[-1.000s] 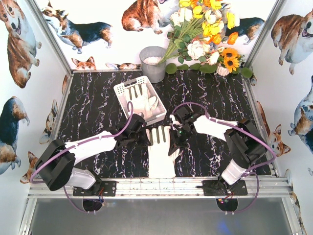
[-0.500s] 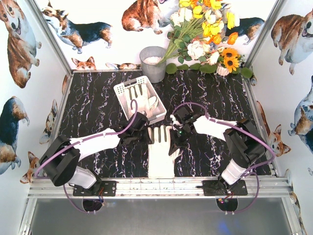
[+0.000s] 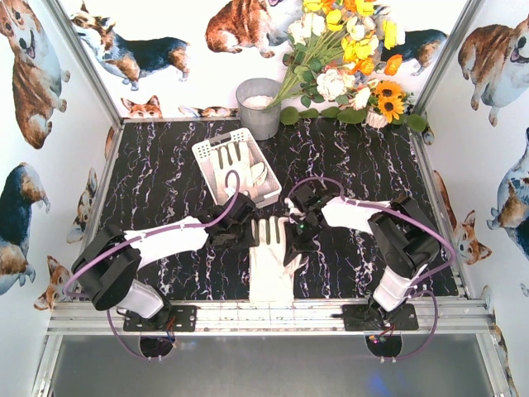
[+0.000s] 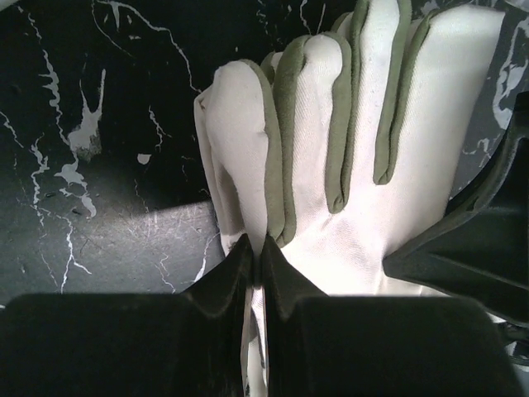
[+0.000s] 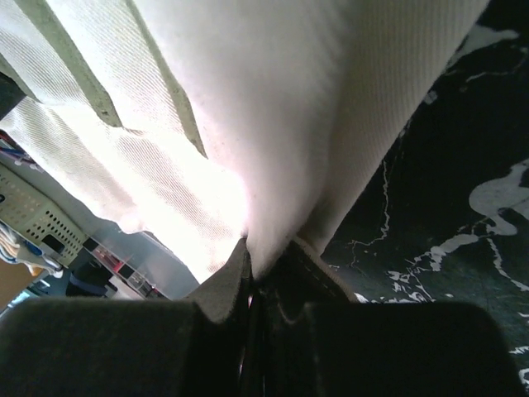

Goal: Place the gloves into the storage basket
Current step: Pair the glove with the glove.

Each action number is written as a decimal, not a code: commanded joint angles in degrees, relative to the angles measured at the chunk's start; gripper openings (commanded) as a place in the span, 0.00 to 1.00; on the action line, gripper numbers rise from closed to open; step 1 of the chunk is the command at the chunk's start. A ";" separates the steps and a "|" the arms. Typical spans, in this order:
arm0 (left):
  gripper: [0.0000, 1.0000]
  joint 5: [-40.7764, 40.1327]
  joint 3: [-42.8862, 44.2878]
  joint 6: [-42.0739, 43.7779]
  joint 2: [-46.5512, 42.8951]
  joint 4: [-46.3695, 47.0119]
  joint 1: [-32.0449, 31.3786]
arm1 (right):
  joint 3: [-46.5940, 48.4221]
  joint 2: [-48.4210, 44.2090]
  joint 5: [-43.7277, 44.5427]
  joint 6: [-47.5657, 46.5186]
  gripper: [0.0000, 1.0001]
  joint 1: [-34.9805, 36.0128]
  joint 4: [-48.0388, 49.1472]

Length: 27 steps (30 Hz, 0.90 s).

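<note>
Left arm reaches in from its base toward the middle of the black marbled table (image 3: pixel 157 178). Left gripper (image 3: pixel 248 235) (image 4: pixel 256 256): jaws pressed together on a thin fold at the left edge of the glove (image 3: pixel 271 263) (image 4: pixel 364 149), just below its outer finger. The wrist view shows the cream fabric nipped between the two dark tips.

Just behind that gripper sits the white slotted basket (image 3: pixel 207 150), turned at an angle. The other glove (image 3: pixel 237 169) lies inside it, fingers pointing to the back.

Further back, against the rear wall, stands a grey metal bucket (image 3: pixel 259 107).

The glove being gripped lies between the two arms. Its fingers point toward the basket and its cuff reaches the near edge of the table. It is outside the basket, close to its front corner.

Right gripper (image 3: pixel 291 240) (image 5: pixel 258 263): closed tight on the right edge of the same glove. From its wrist camera the cloth rises out of the pinched tips, and that edge looks lifted off the tabletop.

Far right rear corner: a bunch of yellow, white and orange flowers (image 3: pixel 347 58).
</note>
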 commanded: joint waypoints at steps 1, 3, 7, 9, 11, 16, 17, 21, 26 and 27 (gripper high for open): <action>0.03 -8.75 2.15 2.39 0.52 -4.80 -0.32 | -1.87 1.72 3.94 -0.49 0.00 0.74 -4.12; 0.11 -9.16 2.50 2.67 0.52 -4.95 -0.61 | -1.89 2.09 4.22 -0.39 0.00 0.89 -4.00; 0.24 -9.42 3.55 3.02 -0.09 -5.33 -1.33 | -1.89 2.66 4.86 -0.39 0.00 1.21 -4.04; 0.28 -9.28 4.07 3.30 -0.92 -5.61 -1.93 | -1.96 2.73 4.88 -0.39 0.00 1.25 -3.92; 0.30 -8.50 4.56 4.00 -2.02 -5.72 -2.62 | -2.06 2.84 4.91 -0.30 0.00 1.25 -3.72; 0.28 -3.06 3.94 5.38 -5.95 -2.21 -4.67 | -2.24 2.76 5.00 -0.04 0.00 1.34 -3.17; 0.27 -1.29 3.12 5.12 -6.50 -0.51 -4.74 | -2.24 2.77 5.00 -0.03 0.00 1.34 -3.13; 0.20 4.15 -0.44 2.65 -6.00 5.55 -4.84 | -2.07 2.28 5.41 0.05 0.00 1.34 -3.08; 0.17 9.31 -5.07 0.14 -3.18 15.90 -5.19 | -1.89 0.83 6.08 0.30 0.00 1.34 -3.37; 0.17 9.91 -6.19 -0.12 -2.46 18.37 -5.27 | -1.89 0.40 6.40 0.36 0.00 1.34 -3.50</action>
